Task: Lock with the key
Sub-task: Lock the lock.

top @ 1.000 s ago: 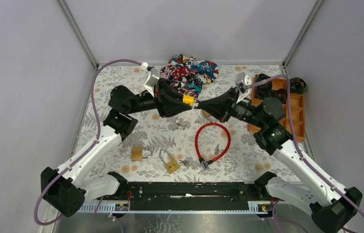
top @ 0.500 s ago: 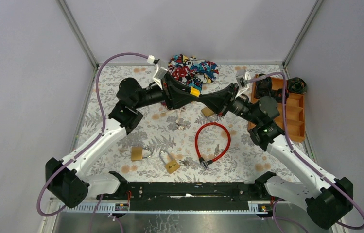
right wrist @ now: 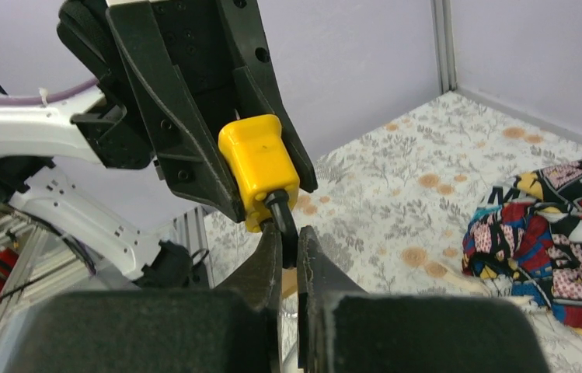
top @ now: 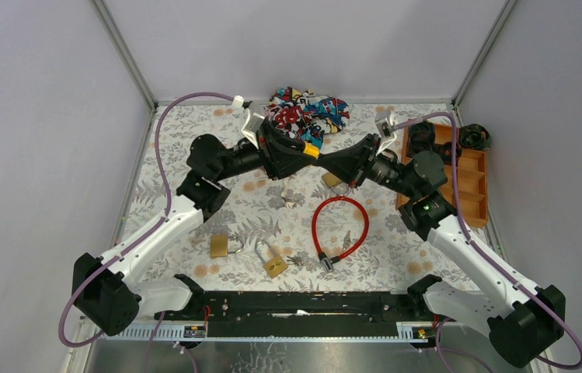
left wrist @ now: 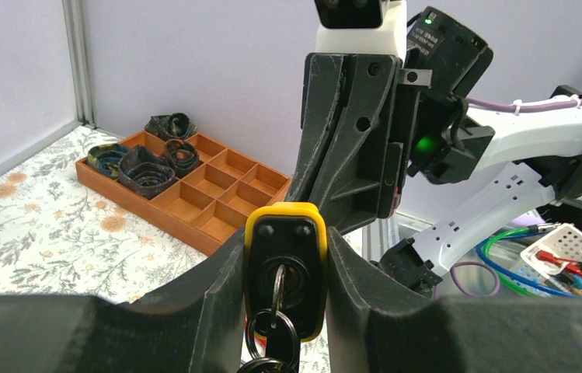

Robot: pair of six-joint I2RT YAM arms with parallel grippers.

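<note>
Two pincers are meeting in the air above the far middle of the table (top: 396,249), nose to nose. The left pincer (top: 303,152) is clamping a yellow lock (left wrist: 284,233) by its two flat sides, its jaws partly parted to the width of the body. The lock is a blocky piece with rounded corners and a bright yellow casing. The face turned toward the left wrist camera is showing a black panel with two small screws near the top and a round keyhole below them. A silvery key (left wrist: 277,284) is sitting in that keyhole, and dark key rings (left wrist: 270,338) are hanging from it.

On the opposite side, a black stub (right wrist: 280,208) is sticking out of the lock's lower corner. The right pincer (right wrist: 287,237) is pinching that stub with its jaws nearly together. Whether the stub is a shackle end or something else, I cannot tell.

Down on the table, two brass padlocks (top: 220,245) (top: 274,263) are lying near the near edge, and a red cable lock (top: 339,225) is curling just right of them. A colourful cloth (top: 307,113) is lying at the far edge, and an orange compartment tray (top: 470,186) is standing along the right edge.
</note>
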